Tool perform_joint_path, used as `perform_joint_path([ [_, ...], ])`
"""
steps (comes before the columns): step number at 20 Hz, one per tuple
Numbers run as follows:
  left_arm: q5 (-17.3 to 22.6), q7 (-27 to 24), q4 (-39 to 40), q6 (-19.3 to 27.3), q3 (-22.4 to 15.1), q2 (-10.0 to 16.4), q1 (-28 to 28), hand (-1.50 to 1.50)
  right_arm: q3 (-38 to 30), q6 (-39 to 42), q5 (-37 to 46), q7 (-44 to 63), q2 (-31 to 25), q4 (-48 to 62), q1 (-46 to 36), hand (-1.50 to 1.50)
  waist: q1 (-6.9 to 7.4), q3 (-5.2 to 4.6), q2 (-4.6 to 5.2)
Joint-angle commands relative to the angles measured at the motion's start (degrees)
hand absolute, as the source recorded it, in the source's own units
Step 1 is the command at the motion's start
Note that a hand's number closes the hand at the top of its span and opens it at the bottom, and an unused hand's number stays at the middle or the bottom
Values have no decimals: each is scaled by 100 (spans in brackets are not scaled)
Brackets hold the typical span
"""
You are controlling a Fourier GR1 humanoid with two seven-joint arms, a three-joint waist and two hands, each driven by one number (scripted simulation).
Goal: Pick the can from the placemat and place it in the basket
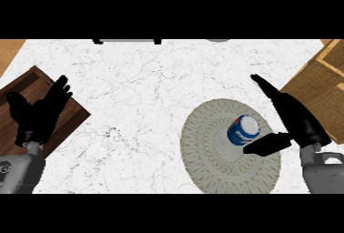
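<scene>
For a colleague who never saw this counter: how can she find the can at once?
On the white marble counter, find the round woven placemat near the right hand. The can sits on it, beside the thumb. It alone is blue and white.

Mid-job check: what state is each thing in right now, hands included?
can: standing on the placemat, not held.
placemat: lying flat, carrying the can.
basket: at the right edge, partly out of view, no can seen in it.
right hand: open, beside the can, thumb close to it.
left hand: open, resting over the dark board.
</scene>
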Motion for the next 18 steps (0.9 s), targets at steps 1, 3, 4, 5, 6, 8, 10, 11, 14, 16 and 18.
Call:
perform_joint_path([
  [1,-64,162,200,-30,158,-45,-326,0,50,216,169,-219,-1,54,440,-150,-41,-1,-4],
  [3,-71,218,-436,-87,108,-72,181,0,-15,154,373,-481,190,954,-118,-150,26,1,-2],
  [4,-280,210,288,47,98,-283,-422,0,13,357,373,-64,307,473,-152,-150,-25,-1,-1],
  [5,-225,181,-379,-65,165,-237,158,0,-199,510,333,-220,124,223,225,-150,-14,-1,-9],
  [6,-6,49,-39,-388,400,-105,74,0,-47,489,428,0,240,-128,406,-150,-26,-2,-9],
  [8,-285,1,-72,-288,329,-242,59,0,-206,628,425,-302,207,-264,583,-150,-32,-1,-8],
  [10,-222,77,-77,-467,505,-162,117,0,-80,568,638,-135,552,-82,324,-150,-18,-1,-7],
  [11,-366,101,-222,-307,332,-332,149,0,-448,623,503,-848,222,333,435,-150,-18,0,-6],
  [14,-430,293,-635,-177,380,-378,297,0,-636,818,227,-926,228,-58,754,-150,-21,0,-12],
  [16,-720,209,-175,34,185,-698,-37,0,-489,948,313,-560,475,-83,430,-150,-33,-1,-5],
  [18,-457,369,-505,-306,469,-424,96,0,-595,824,397,-1369,396,286,719,-150,-16,0,-6],
])
